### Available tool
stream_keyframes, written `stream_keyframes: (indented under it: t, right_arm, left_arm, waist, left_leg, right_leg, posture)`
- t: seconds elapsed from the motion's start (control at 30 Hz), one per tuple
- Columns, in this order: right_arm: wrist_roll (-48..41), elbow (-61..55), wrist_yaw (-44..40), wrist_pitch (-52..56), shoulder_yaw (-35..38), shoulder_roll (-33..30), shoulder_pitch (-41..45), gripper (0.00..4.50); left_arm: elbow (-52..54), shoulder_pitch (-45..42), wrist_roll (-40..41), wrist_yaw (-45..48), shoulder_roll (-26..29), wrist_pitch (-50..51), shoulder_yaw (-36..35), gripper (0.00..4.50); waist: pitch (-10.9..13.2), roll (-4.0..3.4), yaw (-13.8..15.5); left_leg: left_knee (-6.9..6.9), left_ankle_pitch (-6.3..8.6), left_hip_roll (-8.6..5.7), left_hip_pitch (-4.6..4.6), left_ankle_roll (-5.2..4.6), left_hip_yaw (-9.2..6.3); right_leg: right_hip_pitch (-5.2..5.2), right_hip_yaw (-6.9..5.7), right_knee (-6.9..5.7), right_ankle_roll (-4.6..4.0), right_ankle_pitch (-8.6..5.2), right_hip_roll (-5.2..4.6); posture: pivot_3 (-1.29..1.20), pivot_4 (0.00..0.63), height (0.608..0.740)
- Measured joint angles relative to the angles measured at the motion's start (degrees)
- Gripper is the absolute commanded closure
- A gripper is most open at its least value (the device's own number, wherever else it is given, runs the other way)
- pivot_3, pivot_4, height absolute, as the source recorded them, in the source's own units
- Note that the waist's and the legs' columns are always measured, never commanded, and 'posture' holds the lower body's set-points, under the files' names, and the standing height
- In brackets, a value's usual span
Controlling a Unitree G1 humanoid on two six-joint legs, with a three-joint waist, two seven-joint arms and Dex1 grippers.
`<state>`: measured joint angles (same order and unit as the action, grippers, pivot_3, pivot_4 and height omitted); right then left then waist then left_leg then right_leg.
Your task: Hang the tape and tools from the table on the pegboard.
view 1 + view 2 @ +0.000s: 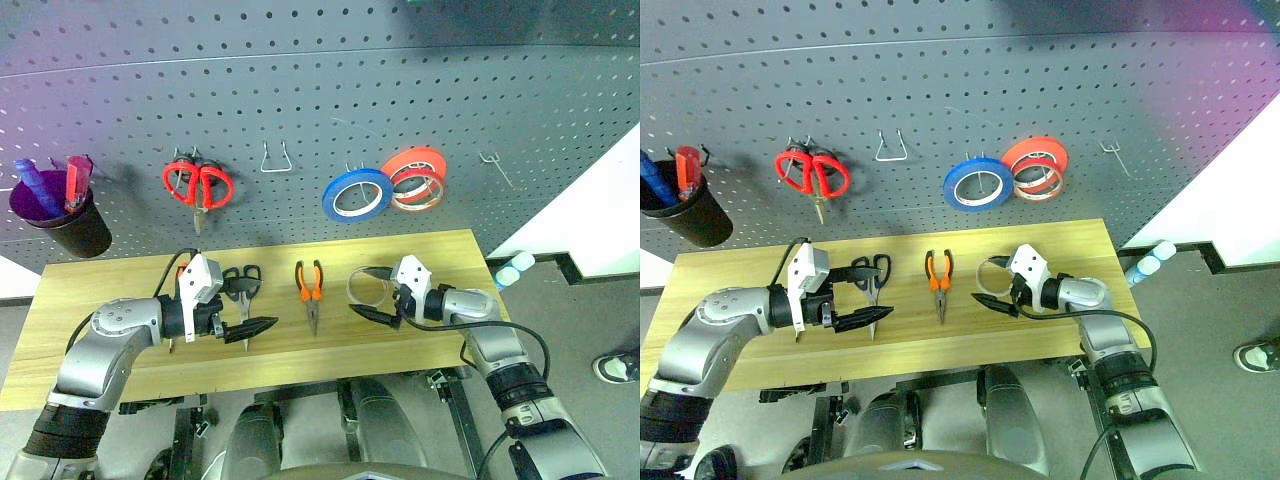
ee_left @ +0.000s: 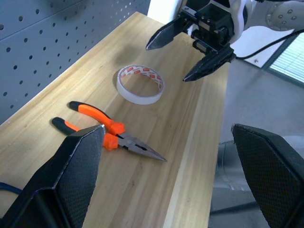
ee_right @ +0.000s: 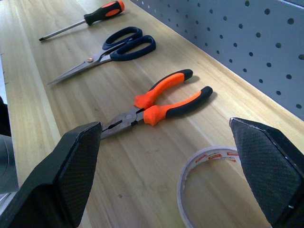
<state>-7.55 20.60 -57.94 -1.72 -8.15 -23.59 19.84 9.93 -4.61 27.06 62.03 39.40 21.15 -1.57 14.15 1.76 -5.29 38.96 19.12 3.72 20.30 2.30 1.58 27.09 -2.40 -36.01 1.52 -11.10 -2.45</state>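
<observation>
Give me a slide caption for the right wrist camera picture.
Open right end effector above light wooden table, flanking whitish tape ring; orange-and-black pliers, dark blue scissors, orange-and-black screwdriver beyond.

All still on the table [image 1: 120, 290]: whitish tape [image 2: 140, 84] lying flat, orange-handled pliers [image 3: 156, 105] beside it with jaws toward the front edge, dark-handled scissors [image 3: 111, 50] next along, closed, then the screwdriver [image 3: 84, 20]. Grey pegboard [image 1: 300, 90] stands behind, hooks [image 1: 276, 158] waiting.
</observation>
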Motion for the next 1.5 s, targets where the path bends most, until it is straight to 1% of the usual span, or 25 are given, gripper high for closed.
stream_keyframes:
  t: [0.2,0.27,0.4,0.5,0.7,0.87,1.17,1.27,1.3,1.5]
  right_arm:
    - [1.22,1.39,0.26,-0.24,-1.07,-0.01,0.56,0.0]
    - [1.75,1.98,0.53,-0.34,-1.14,-0.02,0.61,0.0]
    - [2.55,2.23,1.46,-0.61,-1.24,-0.02,0.98,0.0]
    - [4.11,3.52,2.63,-1.76,-1.52,-0.15,1.43,0.0]
    - [6.88,5.71,4.14,-3.41,-1.92,-1.3,2.97,0.0]
    - [9.83,6.23,4.68,-3.74,-3.66,-2.61,3.07,0.0]
    - [11.32,6.17,4.25,-2.12,-5.01,-2.99,3.21,0.0]
    - [11.95,6.29,4.24,-2.03,-5.47,-3.06,3.88,0.58]
    - [12.06,6.59,4.41,-2.03,-5.58,-3.06,4.21,0.85]
    - [13.1,8.6,5.47,-2.43,-5.91,-3.29,5.63,2.87]
  left_arm:
    - [1.66,0.52,0.0,-0.77,0.06,0.02,-0.09,0.01]
    - [1.69,0.54,0.0,-1.14,0.05,0.02,-0.11,0.01]
    - [1.72,0.59,0.0,-2.34,-0.1,0.03,-0.39,0.01]
    - [2.12,1.11,0.06,-2.53,-0.09,0.03,-0.88,0.01]
    - [2.74,2.02,0.51,-2.85,-0.02,0.53,-1.64,0.01]
    - [3.05,2.24,0.65,-3.26,-0.02,0.55,-2.12,0.01]
    - [3.37,2.76,0.66,-3.58,-0.04,0.55,-2.15,0.01]
    - [3.37,2.77,0.65,-3.63,-0.05,0.54,-2.15,0.0]
    - [3.38,2.76,0.64,-3.67,-0.06,0.54,-2.15,0.0]
    - [3.41,2.69,0.64,-4.15,-0.07,0.54,-2.15,0.0]
  waist:
    - [0.95,-0.03,0.41]
    - [1.44,-0.09,0.92]
    - [3.03,-0.21,1.52]
    - [3.84,-0.23,1.73]
    - [5.17,-0.25,1.79]
    - [5.68,-0.29,1.94]
    - [6.18,-0.33,2.02]
    - [6.2,-0.32,2.03]
    - [6.21,-0.32,2.03]
    - [6.22,-0.32,2.26]
  left_leg:
    - [0.0,0.0,0.0,0.03,0.0,0.01]
    - [0.0,0.0,0.0,0.04,0.0,0.01]
    - [0.02,0.0,0.0,0.09,0.0,0.0]
    - [0.02,0.0,0.0,0.16,0.0,0.03]
    - [0.02,0.01,0.0,0.18,-0.02,0.05]
    - [0.0,0.01,0.0,0.19,-0.02,0.06]
    - [0.0,0.01,0.0,0.2,-0.01,0.08]
    - [0.0,0.01,0.0,0.21,-0.01,0.09]
    - [0.0,0.01,0.0,0.21,-0.01,0.09]
    - [-0.01,0.01,0.0,0.25,-0.01,0.09]
  right_leg:
    - [0.06,0.0,-0.02,-0.03,-0.01,0.0]
    - [0.11,0.01,-0.04,-0.04,-0.01,0.01]
    - [0.15,0.01,-0.08,-0.05,-0.01,-0.01]
    - [0.21,0.01,-0.07,-0.12,0.11,-0.05]
    - [0.25,0.01,-0.06,0.07,0.18,-0.05]
    - [0.26,0.01,-0.06,0.1,0.17,-0.06]
    - [0.28,0.01,-0.06,0.11,0.17,-0.07]
    - [0.29,0.01,-0.06,0.12,0.17,-0.06]
    - [0.29,0.01,-0.06,0.12,0.17,-0.06]
    - [0.33,0.01,-0.05,0.12,0.17,-0.06]
  posture:
    - [-0.06,0.28,0.733]
    - [-0.05,0.309,0.733]
    - [-0.05,0.333,0.733]
    - [-0.05,0.34,0.733]
    - [-0.04,0.351,0.733]
    - [-0.04,0.358,0.733]
    - [-0.03,0.355,0.733]
    - [-0.03,0.354,0.733]
    - [-0.03,0.353,0.733]
    - [-0.03,0.351,0.733]
